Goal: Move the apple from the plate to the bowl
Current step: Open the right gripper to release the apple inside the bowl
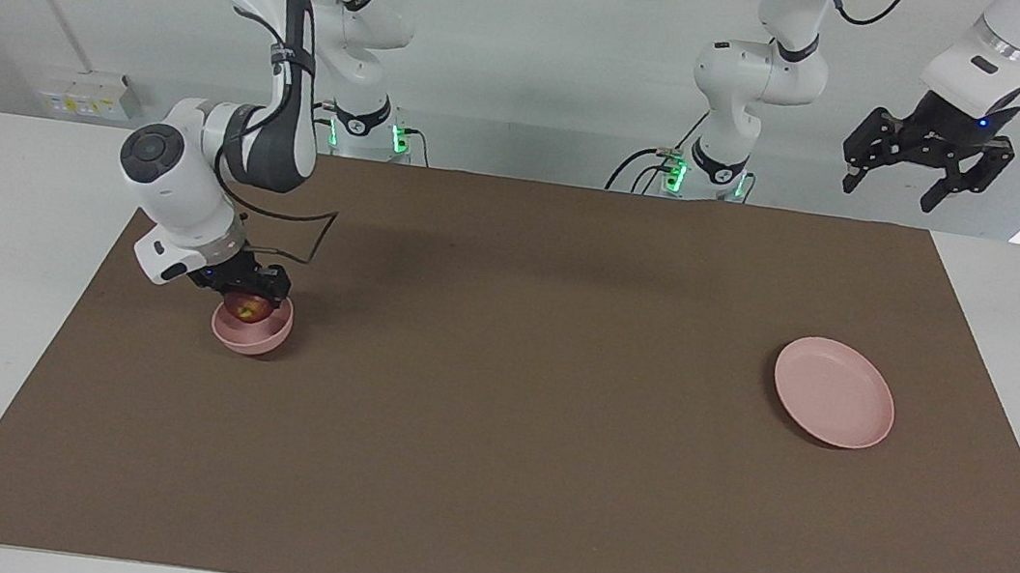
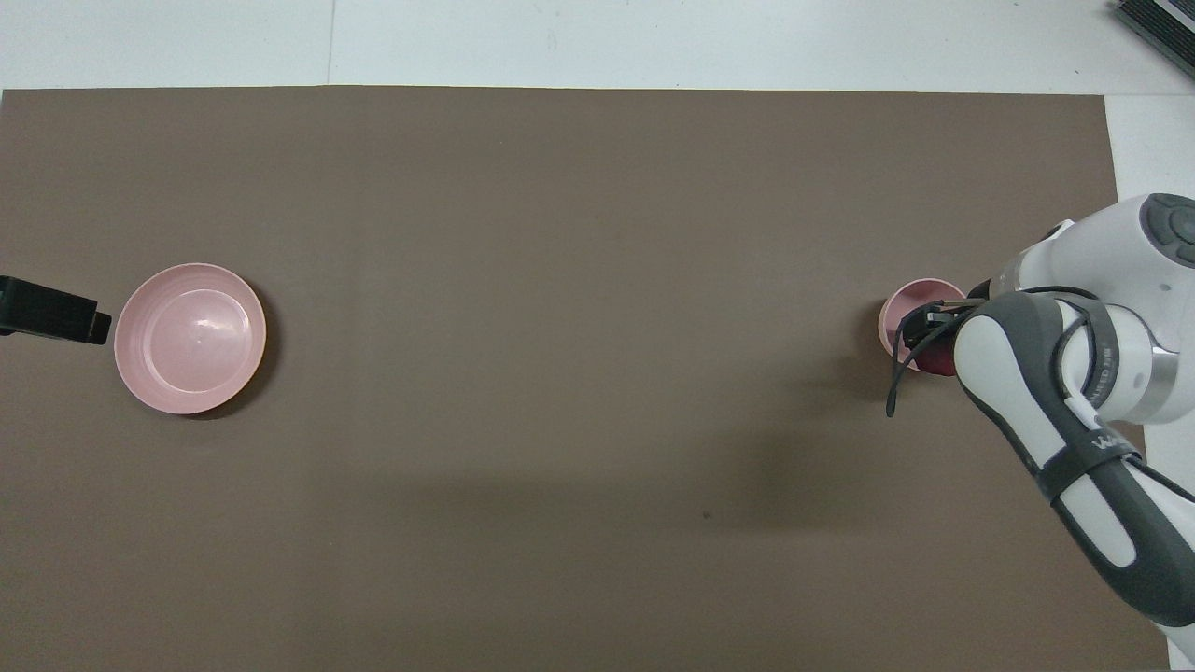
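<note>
At the bowl's point(image 1: 251, 331) twelve-o'clock rim, right gripper point(image 1: 249, 290) clamps the apple point(image 1: 249, 309) just above it, placed for release. Left gripper point(image 1: 926, 161) waits raised, spread wide, empty. Plate point(image 1: 832, 405) bare.

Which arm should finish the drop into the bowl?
Right. The right gripper is shut on the apple, just above the bowl. The left gripper waits open, raised high near its end of the table, away from the plate.

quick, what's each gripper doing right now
left gripper: open, empty, raised near the plate's end.
right gripper: shut on the apple, just above the bowl.
</note>
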You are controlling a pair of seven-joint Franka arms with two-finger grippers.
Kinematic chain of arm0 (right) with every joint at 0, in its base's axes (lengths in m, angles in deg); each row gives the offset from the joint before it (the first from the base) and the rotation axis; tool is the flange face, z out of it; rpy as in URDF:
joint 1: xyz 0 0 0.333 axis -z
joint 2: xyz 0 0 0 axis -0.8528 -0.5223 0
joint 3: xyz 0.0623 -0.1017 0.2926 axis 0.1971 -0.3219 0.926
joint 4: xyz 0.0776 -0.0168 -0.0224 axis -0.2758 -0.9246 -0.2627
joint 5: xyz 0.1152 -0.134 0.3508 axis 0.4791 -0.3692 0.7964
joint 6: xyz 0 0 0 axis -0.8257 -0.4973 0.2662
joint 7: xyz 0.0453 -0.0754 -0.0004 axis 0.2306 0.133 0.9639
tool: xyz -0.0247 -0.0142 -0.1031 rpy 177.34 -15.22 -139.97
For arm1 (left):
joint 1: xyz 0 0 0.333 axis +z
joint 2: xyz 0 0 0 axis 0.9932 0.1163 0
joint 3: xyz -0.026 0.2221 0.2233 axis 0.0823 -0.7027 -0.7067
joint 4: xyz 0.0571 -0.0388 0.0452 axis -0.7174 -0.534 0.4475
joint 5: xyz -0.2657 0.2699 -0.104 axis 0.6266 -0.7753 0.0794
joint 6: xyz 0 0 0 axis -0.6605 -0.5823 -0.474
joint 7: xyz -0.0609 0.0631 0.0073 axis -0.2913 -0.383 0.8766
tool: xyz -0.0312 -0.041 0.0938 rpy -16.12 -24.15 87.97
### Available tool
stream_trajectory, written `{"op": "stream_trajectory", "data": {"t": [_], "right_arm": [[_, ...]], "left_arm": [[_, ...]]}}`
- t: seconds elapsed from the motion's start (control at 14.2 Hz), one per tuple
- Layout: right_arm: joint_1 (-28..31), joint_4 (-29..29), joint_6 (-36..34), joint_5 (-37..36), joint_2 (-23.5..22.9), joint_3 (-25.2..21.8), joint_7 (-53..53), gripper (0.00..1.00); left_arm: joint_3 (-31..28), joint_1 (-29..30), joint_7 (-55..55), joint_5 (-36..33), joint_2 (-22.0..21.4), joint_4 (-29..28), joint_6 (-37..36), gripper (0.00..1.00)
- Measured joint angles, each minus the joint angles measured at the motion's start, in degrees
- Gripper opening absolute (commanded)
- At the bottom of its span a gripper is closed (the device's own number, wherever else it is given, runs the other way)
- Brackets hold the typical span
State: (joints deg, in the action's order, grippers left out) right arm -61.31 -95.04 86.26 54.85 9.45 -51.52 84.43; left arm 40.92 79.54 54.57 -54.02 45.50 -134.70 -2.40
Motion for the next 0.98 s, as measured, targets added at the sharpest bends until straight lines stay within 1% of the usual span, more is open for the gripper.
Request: {"op": "stream_trajectory", "data": {"t": [0.42,0.98], "right_arm": [[0.00,1.46,0.00,0.00,-0.78,0.00,0.00,0.00],[-0.45,2.88,1.26,0.00,-2.09,0.05,-0.22,0.00]], "left_arm": [[-2.34,-0.08,0.00,0.00,-0.74,-0.26,-0.39,1.00],[-3.12,0.79,2.54,0.00,-1.32,-1.93,-0.22,1.00]]}}
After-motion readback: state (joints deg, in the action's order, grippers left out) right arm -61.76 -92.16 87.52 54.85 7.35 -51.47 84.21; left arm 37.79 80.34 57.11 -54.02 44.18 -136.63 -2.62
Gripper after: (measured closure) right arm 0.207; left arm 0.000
